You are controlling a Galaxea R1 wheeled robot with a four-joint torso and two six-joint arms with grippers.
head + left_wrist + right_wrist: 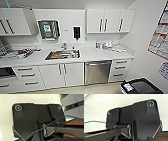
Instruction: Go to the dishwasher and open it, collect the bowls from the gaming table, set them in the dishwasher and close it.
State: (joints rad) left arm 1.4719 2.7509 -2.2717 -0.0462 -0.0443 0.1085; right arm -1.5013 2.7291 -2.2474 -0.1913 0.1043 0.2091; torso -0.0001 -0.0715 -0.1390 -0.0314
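- From the head camera I am looking at a kitchenette wall; the dishwasher point(97, 72) sits under the white countertop point(100, 53), right of centre, its brushed steel door shut and upright.
- Its bar handle point(98, 63) runs across the top of the door, just below the counter edge.
- To the dishwasher's left I see a pair of white cabinet doors point(62, 74) under the sink; to its right, a stack of white drawers point(120, 68) with horizontal handles.
- The steel sink point(62, 54) is set into the counter, left of the dishwasher, with a tap point(64, 46) behind it; something lies in the basin, but I cannot tell what.
- A dish rack point(15, 52) with items in it stands at the counter's left end; small items I cannot identify sit on the counter near the right wall.
- On the wall above the sink I note a paper towel dispenser point(48, 29) and a dark soap dispenser point(76, 32), with white upper cabinets point(110, 21) to either side.
- Posters point(160, 40) hang on the right wall; a dark-rimmed bin stands in the lower right corner of the head view.
- Left wrist camera: I see the robot's own dark plate, a blue cable point(50, 124) crossing it and pale floor beyond; I cannot tell how the left jaws stand.
- Right wrist camera: again the dark plate against the pale floor; I cannot tell how the right jaws stand or whether they hold anything.
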